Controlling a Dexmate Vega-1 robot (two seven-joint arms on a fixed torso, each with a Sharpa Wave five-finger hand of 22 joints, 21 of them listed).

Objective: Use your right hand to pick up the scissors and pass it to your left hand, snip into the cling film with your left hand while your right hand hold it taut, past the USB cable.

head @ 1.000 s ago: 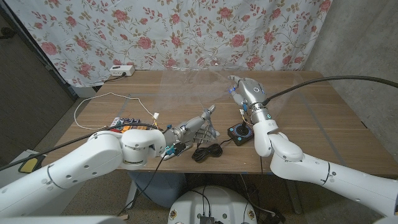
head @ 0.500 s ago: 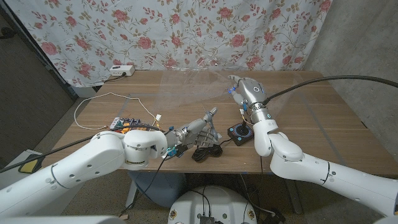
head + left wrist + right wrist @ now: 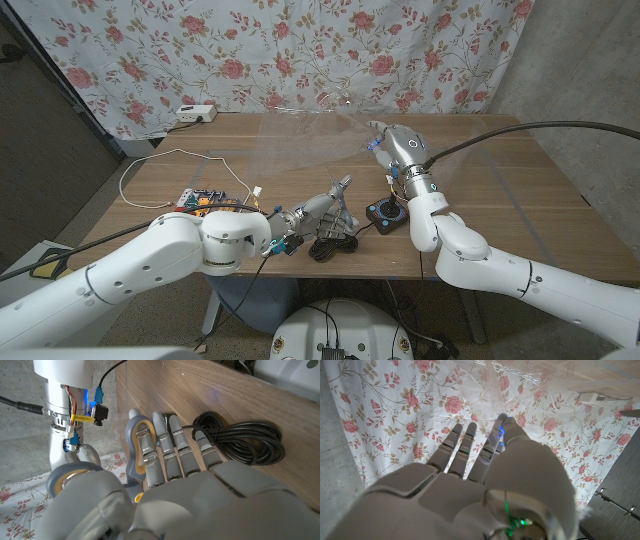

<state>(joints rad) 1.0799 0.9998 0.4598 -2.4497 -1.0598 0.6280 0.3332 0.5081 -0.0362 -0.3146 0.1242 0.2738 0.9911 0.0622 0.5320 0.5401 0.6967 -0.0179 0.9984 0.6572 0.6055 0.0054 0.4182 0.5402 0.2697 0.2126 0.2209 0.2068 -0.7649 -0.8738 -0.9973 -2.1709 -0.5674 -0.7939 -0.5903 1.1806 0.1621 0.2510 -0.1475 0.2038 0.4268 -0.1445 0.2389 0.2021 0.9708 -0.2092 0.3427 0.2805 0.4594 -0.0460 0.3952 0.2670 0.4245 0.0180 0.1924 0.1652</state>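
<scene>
My left hand is well above the table's near edge and holds the scissors, whose tips point up and away. In the left wrist view the scissors' grey, yellow-lined handle loop sits around my fingers. The coiled black USB cable lies beneath and in front of that hand, and appears as the coil in the left wrist view. My right hand is raised at the middle right and pinches the edge of the clear cling film, which stretches back toward the curtain. The film spreads beyond my right fingertips.
A black joystick box with a black knob stands by my right forearm. A white cable, an orange circuit board and a white power strip lie on the table's left side. A flowered curtain hangs behind.
My left hand has slid a little to the right and toward the near edge with the scissors, ending over the USB cable. The right hand has kept still with the film.
</scene>
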